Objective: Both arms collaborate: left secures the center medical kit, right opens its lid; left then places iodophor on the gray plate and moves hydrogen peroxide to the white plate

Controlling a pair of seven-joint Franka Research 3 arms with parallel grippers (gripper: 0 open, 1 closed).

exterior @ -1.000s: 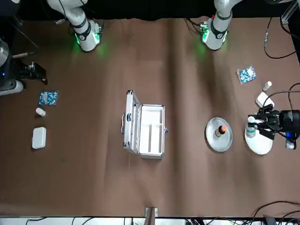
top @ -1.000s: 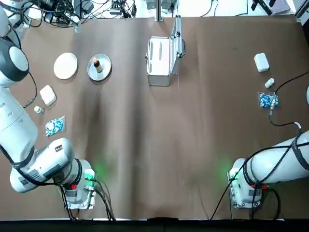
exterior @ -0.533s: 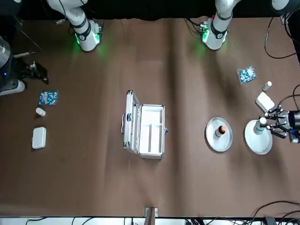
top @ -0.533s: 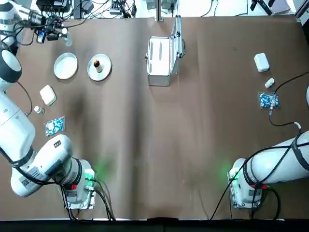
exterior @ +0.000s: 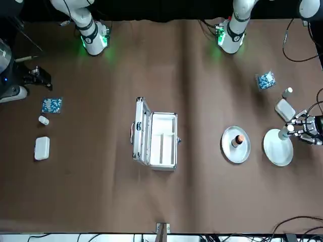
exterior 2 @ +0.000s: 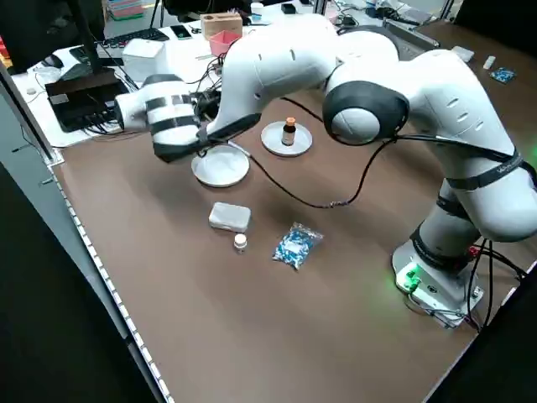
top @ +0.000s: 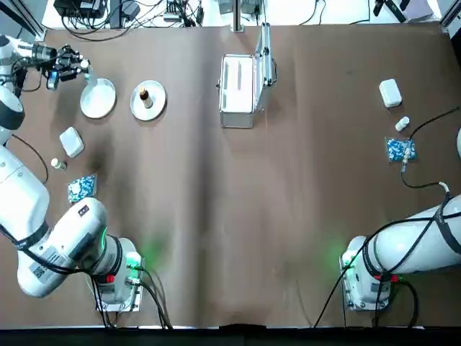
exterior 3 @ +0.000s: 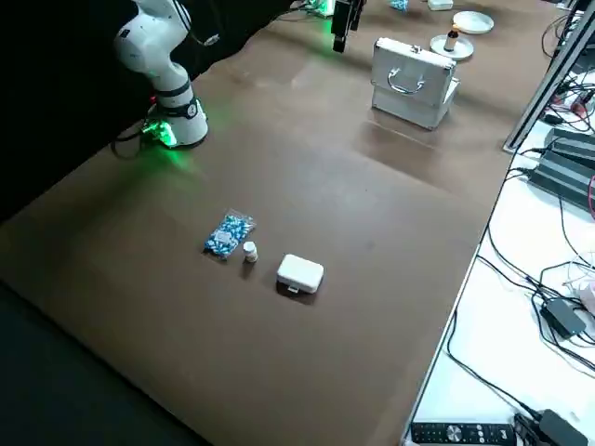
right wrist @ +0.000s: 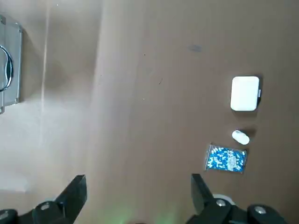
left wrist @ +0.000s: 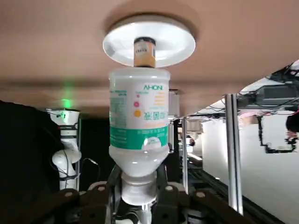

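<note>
With twelve o'clock straight away from the arm bases and the bench (top: 288, 216) centre as my dial, I read nearest first. My right claw (right wrist: 140, 186) is parked out at three o'clock, its fingers apart, near a blue-and-white packet (top: 400, 150). Its twin packet (top: 82, 187) lies at nine. Farther out, at ten, my left claw (top: 75, 66) is clamped on the neck end of the hydrogen peroxide (left wrist: 138, 109), by the far edge of the white plate (top: 98, 99). I can't tell whether its base touches. I judge the plate placement is the step in hand: letting go off-centre could catch the edge and topple it, and a loose cable from the arm could drag it over. A sideways swing could also knock the iodophor (top: 146, 98), upright on the gray plate (top: 156, 108) just beside. The medical kit (top: 238, 86) stands open towards twelve. The brown covering has soft creases, a possible wobble underfoot; beyond, a metal post (top: 237, 16) and tangled cables (top: 94, 25) crowd a white worktop.
</note>
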